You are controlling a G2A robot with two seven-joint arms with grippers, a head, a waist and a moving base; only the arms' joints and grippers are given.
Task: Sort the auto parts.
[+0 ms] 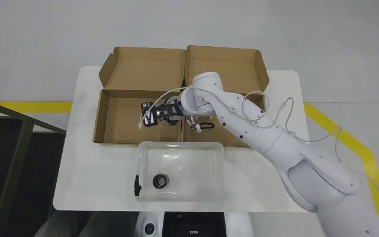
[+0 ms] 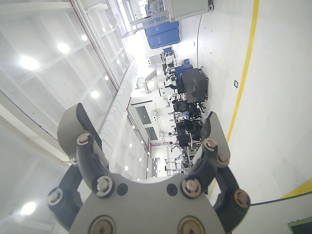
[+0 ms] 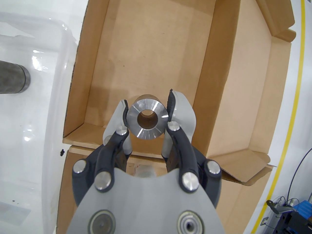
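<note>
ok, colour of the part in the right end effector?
Silver metal sleeve, best in right wrist view.

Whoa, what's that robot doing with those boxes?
The robot's right tool is shut on a shiny round metal part with a hole through it, holding it over an open brown cardboard box. A dark round part sits in the clear plastic tub in front of the boxes. The left tool is open, holds nothing, and is aimed out at the room.
</note>
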